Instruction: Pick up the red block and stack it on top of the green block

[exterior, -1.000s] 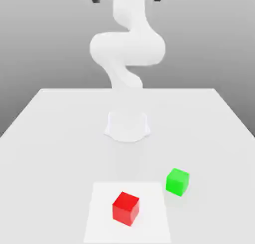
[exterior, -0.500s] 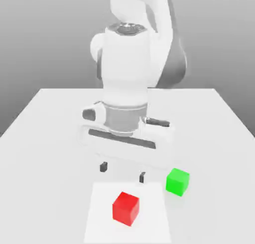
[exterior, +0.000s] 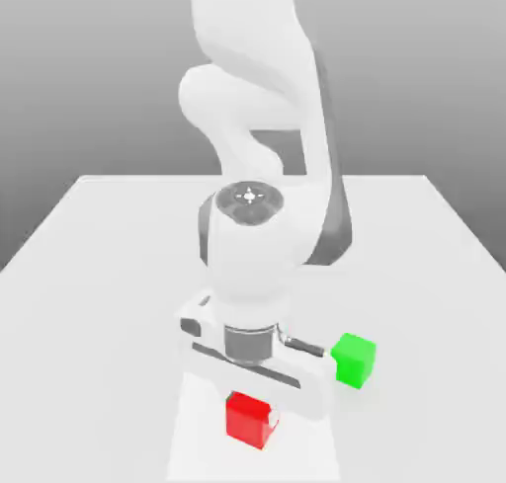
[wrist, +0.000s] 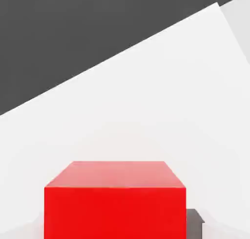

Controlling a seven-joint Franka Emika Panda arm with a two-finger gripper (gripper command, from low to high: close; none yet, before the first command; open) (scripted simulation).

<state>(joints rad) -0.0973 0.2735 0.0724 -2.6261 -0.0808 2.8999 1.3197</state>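
1. Table (exterior: 109, 274): flat white top, everything sits on it. A paler square patch (exterior: 188, 442) is marked at the near edge. No bins, trays or boxes anywhere, so nothing is contained in anything
2. Arm (exterior: 252, 86): folded steeply over from the far side and reaching down to the near edge, wrist pointing straight down. My read is that this pose is for a top-down grasp on the red cube
3. Gripper (exterior: 253, 412): hand body sits low, directly over the red block, crossbar skewed a bit to the table edges. Jaws are pressed in on the red block, pinching its sides. One dark finger (wrist: 195, 223) shows just beside the cube's face in the hand view
4. Red block (exterior: 247, 419): on the pale patch, near edge, roughly centre in the exterior view, part hidden under the hand. Looks like it's on the table, no lift yet
5. Green block (exterior: 353, 360): on bare table just off the patch, to the exterior view's right of the red one and slightly farther back. Near it but not touching, top face free
6. Judgement: grasp made; lift, shift right and far, then set down on green remains
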